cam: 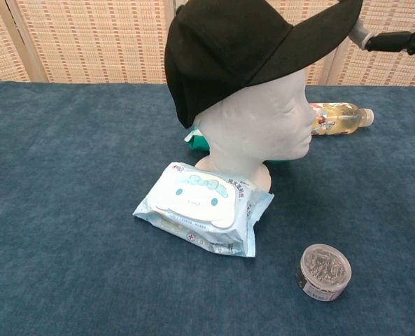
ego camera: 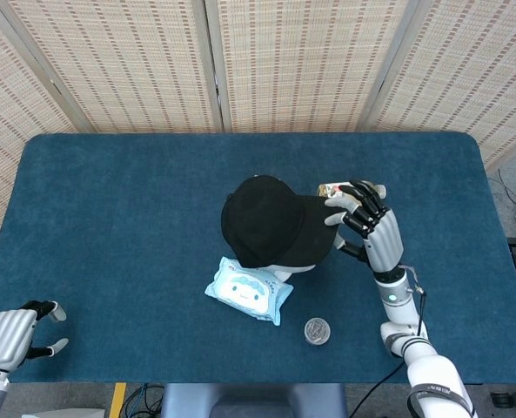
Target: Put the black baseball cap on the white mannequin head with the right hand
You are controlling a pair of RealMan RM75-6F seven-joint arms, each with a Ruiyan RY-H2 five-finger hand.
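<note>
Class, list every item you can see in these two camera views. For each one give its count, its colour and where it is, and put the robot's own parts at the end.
Cap: one, black, being lowered onto the mannequin head, brim toward the right hand.
Mannequin head: one, white, mid-table, facing right in the chest view.
Wipes pack: one, pale blue with a cartoon face, lying in front of the head's base.
Round tin: one, silvery, near the table's front edge.
Bottle: one, clear with yellowish liquid, lying behind the head.
Green thing: one, mostly hidden behind the head.
Table: one, dark blue cloth.
Left hand: one, silver and black, front left corner, holding nothing.
Right hand: one, silver and black, fingers at the cap's brim.
</note>
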